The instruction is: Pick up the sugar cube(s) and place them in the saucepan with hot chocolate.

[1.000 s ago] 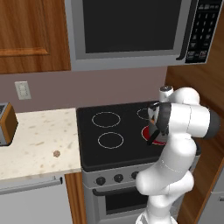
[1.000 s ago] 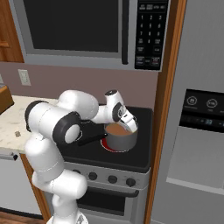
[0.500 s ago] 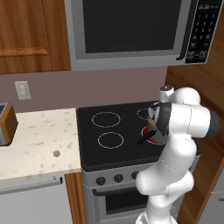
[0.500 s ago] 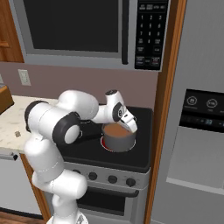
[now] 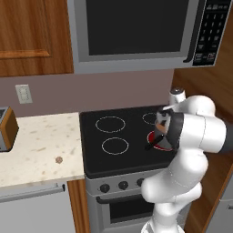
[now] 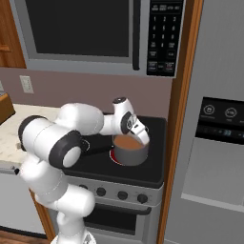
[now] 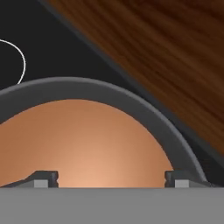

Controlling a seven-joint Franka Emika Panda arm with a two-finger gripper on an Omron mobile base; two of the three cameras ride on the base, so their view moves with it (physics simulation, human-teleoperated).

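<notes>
Your tool (image 7: 111, 177) hangs spread wide and empty over the saucepan (image 6: 129, 150), center frame. One sugar cube (image 5: 58, 159) sits lower left on the counter (image 5: 36, 145): light, crumbly; pinch opposite flat faces gently.

saucepan (image 6: 129, 151): small, round, grey metal, upright on stove's front right red burner | contents: brown liquid (image 7: 83, 144) | handle: black, straight | sugar cube (image 5: 58, 159): tiny, brownish, on bench
</notes>
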